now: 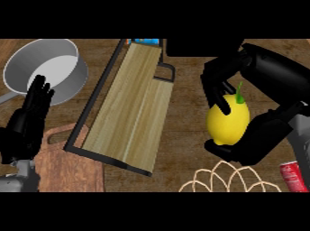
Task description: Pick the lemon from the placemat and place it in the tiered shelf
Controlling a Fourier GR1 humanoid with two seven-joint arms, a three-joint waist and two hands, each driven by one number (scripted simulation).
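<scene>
A yellow lemon (229, 122) with a green stem hangs above the counter at the right, and my right hand (267, 117) is shut on it, fingers over its top and thumb under its bottom. The woven placemat (227, 180) lies just below it near the lower edge. The tiered shelf (134, 106), with light wooden boards in a dark frame, runs down the middle, left of the lemon. My left hand (33, 113) rests open at the left with fingers up.
A grey saucepan (48, 67) sits at the upper left, partly behind my left hand. A wooden cutting board (71, 164) lies at the lower left. A red can (293, 177) stands at the lower right beside the placemat.
</scene>
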